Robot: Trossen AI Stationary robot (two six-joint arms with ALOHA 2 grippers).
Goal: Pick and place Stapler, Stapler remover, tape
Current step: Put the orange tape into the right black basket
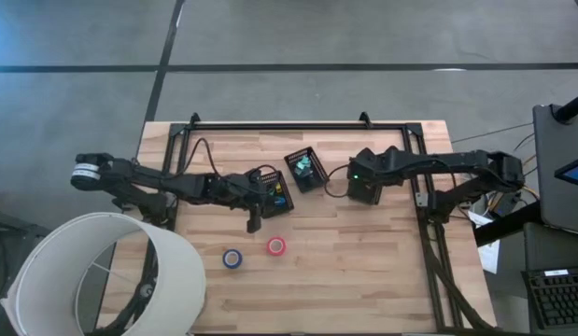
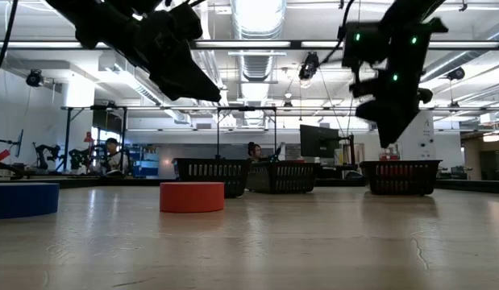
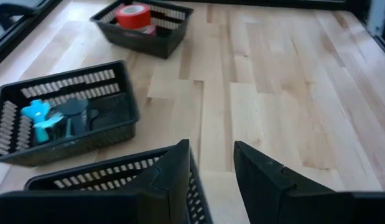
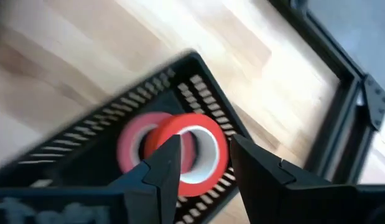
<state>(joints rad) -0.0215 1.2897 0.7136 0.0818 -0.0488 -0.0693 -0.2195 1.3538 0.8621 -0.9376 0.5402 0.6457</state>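
A red tape roll (image 1: 275, 246) and a blue tape roll (image 1: 232, 259) lie flat on the wood table near its middle. My left gripper (image 1: 253, 222) hangs open and empty just beyond them, above the table, beside the left mesh bin (image 1: 271, 190). My right gripper (image 4: 201, 165) is open over the right mesh bin (image 4: 86, 149). In that bin a second red roll (image 4: 201, 146) leans tilted against a pink roll (image 4: 133, 146). The middle bin (image 3: 61, 124) holds blue and dark office tools. I cannot pick out a stapler.
Three black mesh bins (image 2: 281, 176) stand in a row across the table's far half. A black frame rail (image 1: 298, 126) runs along the far edge and down both sides. A large white cylindrical shade (image 1: 92, 280) overhangs the near left corner. Bare wood lies near and to the right.
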